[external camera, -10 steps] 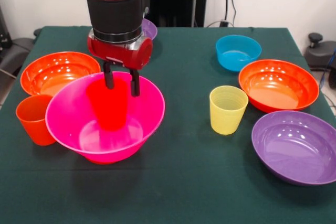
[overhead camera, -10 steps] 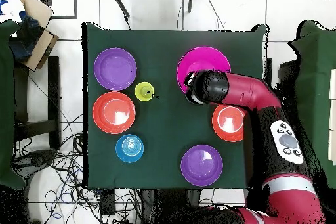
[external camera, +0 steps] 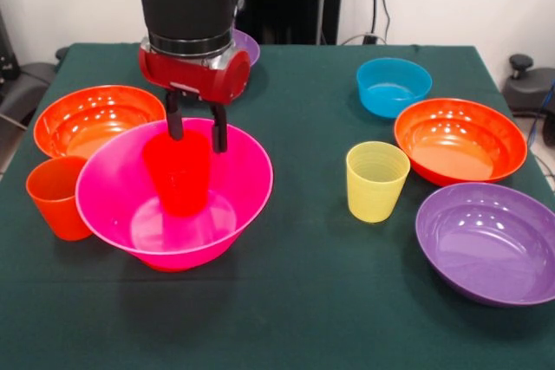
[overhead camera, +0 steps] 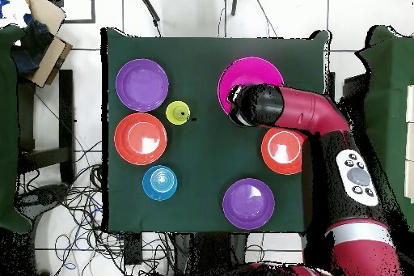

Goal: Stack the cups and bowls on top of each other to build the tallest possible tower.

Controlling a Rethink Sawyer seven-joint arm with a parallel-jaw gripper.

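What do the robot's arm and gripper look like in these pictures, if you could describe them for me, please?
The arm is glossy red with black sections. In the overhead view it carries a grey oval panel with small dark buttons and a pale band lower down. In the front view, a wide black cylindrical wrist sits above a silver ring and a red flange. The gripper has two slim black fingers.

A red ribbed plastic cup (external camera: pixel 178 172) is standing inside the big glossy pink plastic bowl (external camera: pixel 234 205) at front-view left, the black-fingered gripper (external camera: pixel 197 126) hanging just above it. An orange ribbed plastic cup (external camera: pixel 54 197) is sitting just left of that bowl, a wide orange plastic bowl (external camera: pixel 87 119) lying behind it.
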